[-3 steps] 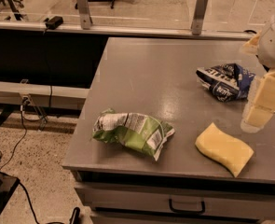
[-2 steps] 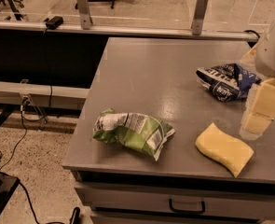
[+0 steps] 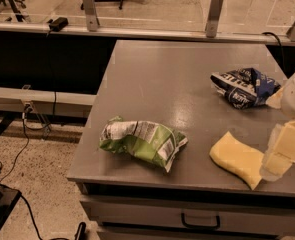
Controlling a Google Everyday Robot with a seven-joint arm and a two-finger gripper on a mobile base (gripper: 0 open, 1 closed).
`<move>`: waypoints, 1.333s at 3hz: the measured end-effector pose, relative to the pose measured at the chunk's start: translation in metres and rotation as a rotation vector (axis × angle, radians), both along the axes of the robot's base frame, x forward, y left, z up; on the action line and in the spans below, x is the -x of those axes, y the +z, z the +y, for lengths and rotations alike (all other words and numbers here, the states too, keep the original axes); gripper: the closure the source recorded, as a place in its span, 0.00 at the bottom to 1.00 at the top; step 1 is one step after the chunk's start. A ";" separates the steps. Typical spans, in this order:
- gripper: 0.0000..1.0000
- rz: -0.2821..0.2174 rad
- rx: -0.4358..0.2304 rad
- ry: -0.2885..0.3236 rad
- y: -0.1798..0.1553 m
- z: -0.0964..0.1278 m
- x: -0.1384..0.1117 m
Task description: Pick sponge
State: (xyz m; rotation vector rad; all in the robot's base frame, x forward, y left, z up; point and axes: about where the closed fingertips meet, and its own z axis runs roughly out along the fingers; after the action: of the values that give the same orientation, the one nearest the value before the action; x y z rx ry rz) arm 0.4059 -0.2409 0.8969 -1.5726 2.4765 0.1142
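Note:
The sponge (image 3: 237,159), a pale yellow foam block with wavy sides, lies flat on the grey table (image 3: 172,84) near its front right edge. My gripper (image 3: 279,156), with blocky pale yellow pads, hangs at the right edge of the view. It is just right of the sponge and slightly above it, its lower tip close to the sponge's right end. The white arm above it runs out of the frame.
A crumpled green snack bag (image 3: 143,142) lies at the front left of the table. A dark blue snack bag (image 3: 244,86) lies at the back right, behind the gripper. A drawer handle (image 3: 201,220) sits under the front edge. Cables lie on the floor at left.
The gripper has moved down and closer to the sponge's right end. The sponge and both bags have not moved.

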 end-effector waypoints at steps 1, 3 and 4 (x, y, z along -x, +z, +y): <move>0.00 0.015 -0.070 -0.007 -0.027 -0.002 0.009; 0.00 0.033 -0.156 -0.005 -0.056 0.002 0.020; 0.18 0.030 -0.161 0.009 -0.063 0.007 0.025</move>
State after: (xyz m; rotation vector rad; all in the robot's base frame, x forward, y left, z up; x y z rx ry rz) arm 0.3812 -0.2335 0.8336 -1.5267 2.4145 0.3318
